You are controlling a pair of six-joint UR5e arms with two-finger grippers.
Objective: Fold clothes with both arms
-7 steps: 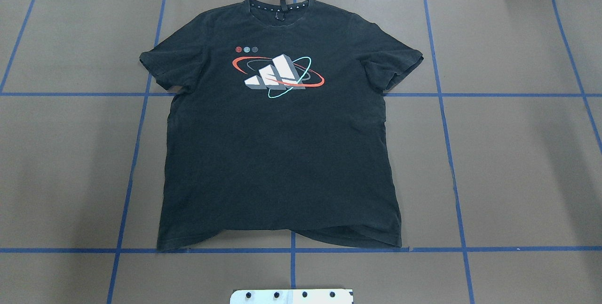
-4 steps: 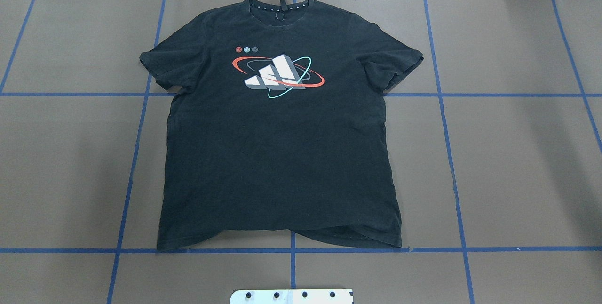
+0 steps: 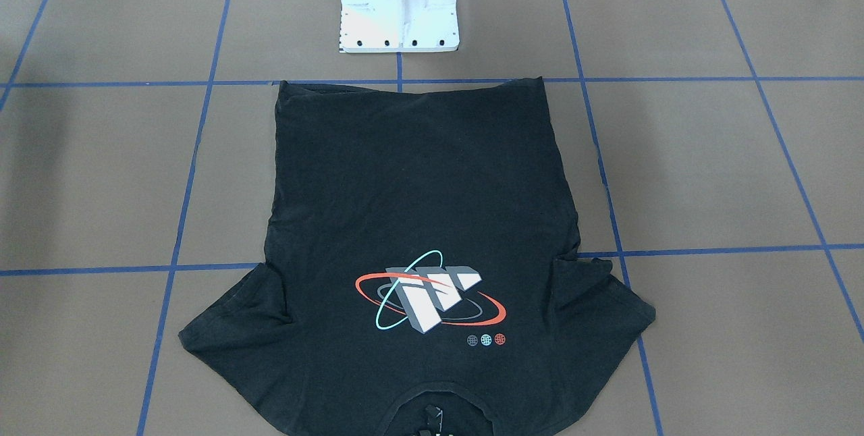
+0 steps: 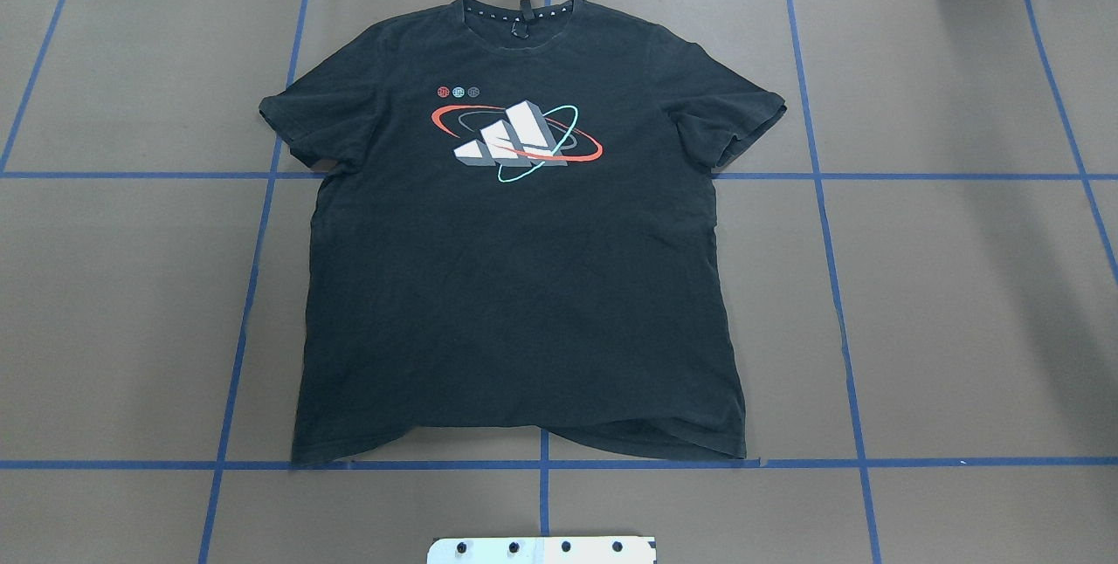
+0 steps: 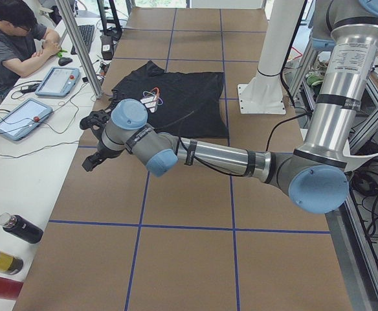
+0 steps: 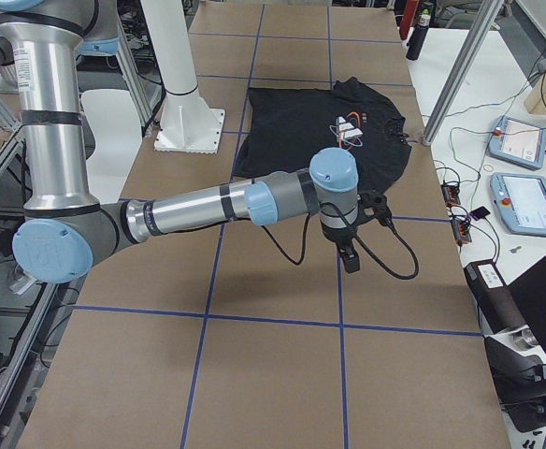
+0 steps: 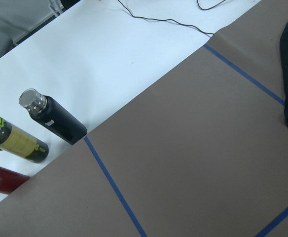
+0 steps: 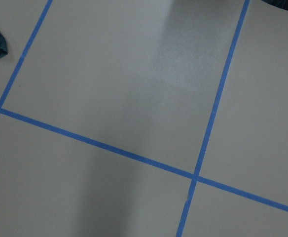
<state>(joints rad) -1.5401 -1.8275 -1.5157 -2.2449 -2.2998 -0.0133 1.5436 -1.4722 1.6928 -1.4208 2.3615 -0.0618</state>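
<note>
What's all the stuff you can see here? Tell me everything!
T-shirt: one, black with orange and teal rings, flat mid-table.
Table: one, brown, blue tape lines.
Mounting block: one, white, beyond the shirt's hem.
Bottles: three, black, yellow-and-black, red, on the white bench.
Touch screens: two, grey-blue, same bench.
Person: one, grey shirt, seated there.
Left arm, right arm: silver, light-blue joints, over bare table.
Left gripper, right gripper: black, off the shirt; both open.

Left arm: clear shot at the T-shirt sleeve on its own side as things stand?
Probably yes. The left arm hangs over the table well away from the T-shirt, and nothing lies between it and that sleeve; the shirt is flat and uncovered.
</note>
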